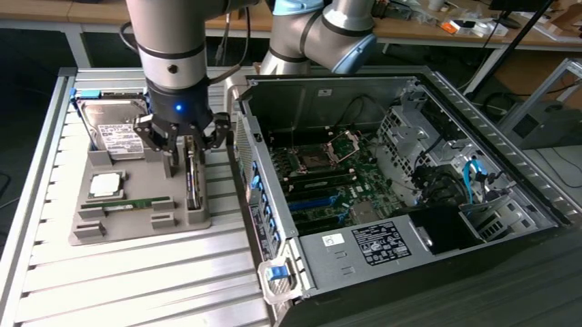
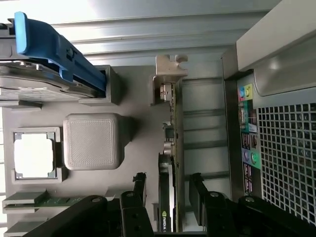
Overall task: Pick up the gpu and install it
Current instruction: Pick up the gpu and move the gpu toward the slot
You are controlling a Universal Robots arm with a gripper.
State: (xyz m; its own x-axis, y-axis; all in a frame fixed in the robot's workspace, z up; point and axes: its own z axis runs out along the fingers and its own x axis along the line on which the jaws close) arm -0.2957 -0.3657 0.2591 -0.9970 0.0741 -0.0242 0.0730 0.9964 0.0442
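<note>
In the exterior view my jaws hang spread, gripping nothing, astride the gpu [image 1: 193,180] standing on edge in the grey tray [image 1: 136,228] on the worktop [image 1: 54,245], so I judge the pick-up needs a square squeeze, and in the wrist view the gpu [image 2: 173,148] has slim gaps either side, with the computer case [image 2: 281,148] close beside.

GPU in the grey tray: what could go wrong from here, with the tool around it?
The tool is open, its fingers on both sides of the gpu with gaps; an uneven closing may tilt it in the tray slot. The case wall is close beside the tray, so the lifted gpu might strike it.
</note>
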